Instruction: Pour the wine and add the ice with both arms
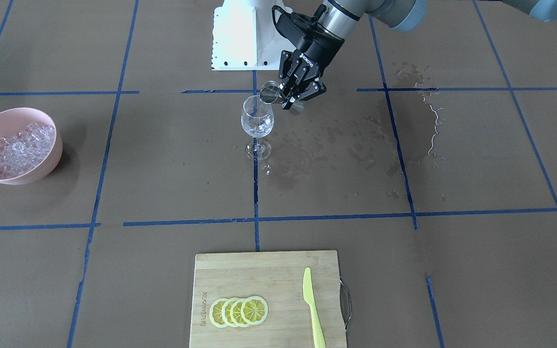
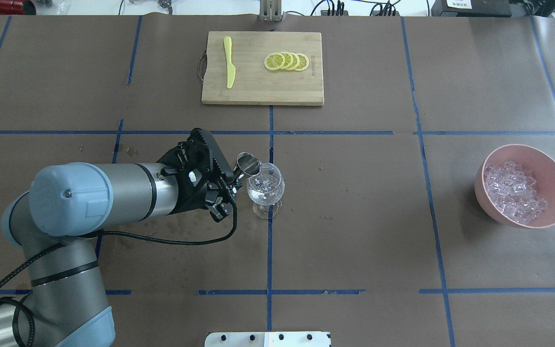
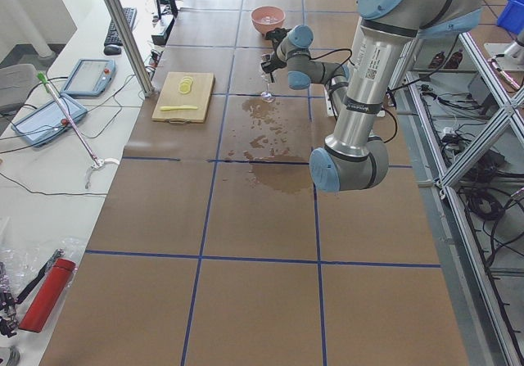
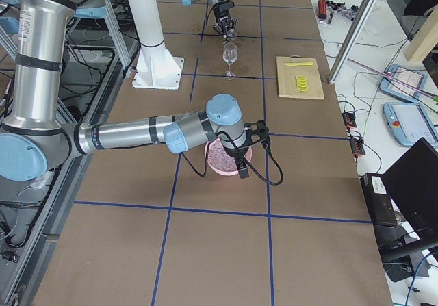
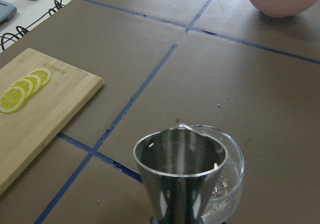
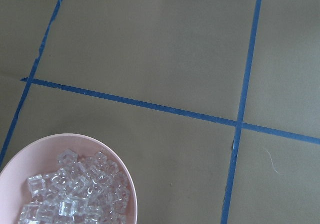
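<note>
Wine (image 1: 257, 129) sits low in the glass (image 1: 257, 115); left gripper (image 1: 294, 97), clenched on the jigger (image 1: 271, 92), tips it over the rim to drain; right gripper (image 4: 242, 161) hangs above the ice (image 1: 22, 147), jaws I cannot tell.

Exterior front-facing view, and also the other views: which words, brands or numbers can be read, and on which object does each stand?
"ROBOTIQ": white letters, upside-down, on the black left gripper that holds the steel jigger.
Engraved mark along the cutting board edge: too blurred to read.
Marking on the left arm, exterior left view: too small to read.
</note>
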You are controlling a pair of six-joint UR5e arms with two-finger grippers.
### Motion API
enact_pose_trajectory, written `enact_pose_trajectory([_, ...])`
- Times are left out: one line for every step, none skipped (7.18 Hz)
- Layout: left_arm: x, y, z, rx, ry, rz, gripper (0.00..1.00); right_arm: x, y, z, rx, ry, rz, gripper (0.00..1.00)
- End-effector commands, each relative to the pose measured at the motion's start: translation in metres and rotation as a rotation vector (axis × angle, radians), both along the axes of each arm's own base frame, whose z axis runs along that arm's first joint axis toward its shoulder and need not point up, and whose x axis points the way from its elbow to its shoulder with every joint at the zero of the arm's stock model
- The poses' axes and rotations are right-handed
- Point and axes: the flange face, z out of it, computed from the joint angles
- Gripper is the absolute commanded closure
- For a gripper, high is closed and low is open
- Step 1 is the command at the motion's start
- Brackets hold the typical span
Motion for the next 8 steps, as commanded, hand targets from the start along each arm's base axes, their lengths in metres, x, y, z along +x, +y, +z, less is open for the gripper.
enact_pose_trajectory([0.003, 0.001, -0.001, -0.013, -0.034, 0.002, 1.0, 0.0, 0.0, 0.001, -0.001, 0.0, 0.0, 0.0])
enact_pose_trajectory([0.004, 0.0, 0.001, -0.003, -0.062, 0.008, 1.0, 0.0, 0.0, 0.001, -0.001, 0.0, 0.0, 0.0])
enact_pose_trajectory([0.004, 0.0, -0.003, 0.009, -0.085, 0.014, 1.0, 0.0, 0.0, 0.001, -0.002, 0.0, 0.0, 0.0])
enact_pose_trajectory([0.0, 0.003, -0.007, 0.008, -0.095, 0.017, 1.0, 0.0, 0.0, 0.001, -0.002, 0.0, 0.0, 0.0])
enact_pose_trajectory([-0.004, 0.005, -0.01, 0.022, -0.117, 0.025, 1.0, 0.0, 0.0, 0.002, -0.004, 0.0, 0.0, 0.0])
enact_pose_trajectory([-0.001, 0.006, -0.011, 0.017, -0.138, 0.03, 1.0, 0.0, 0.0, 0.003, -0.007, 0.0, 0.0, 0.0])
enact_pose_trajectory([0.003, 0.006, -0.02, 0.007, -0.162, 0.034, 1.0, 0.0, 0.0, 0.003, -0.006, 0.0, 0.0, 0.0])
enact_pose_trajectory([0.006, 0.005, -0.032, 0.001, -0.197, 0.037, 1.0, 0.0, 0.0, 0.003, -0.006, 0.0, 0.0, 0.0])
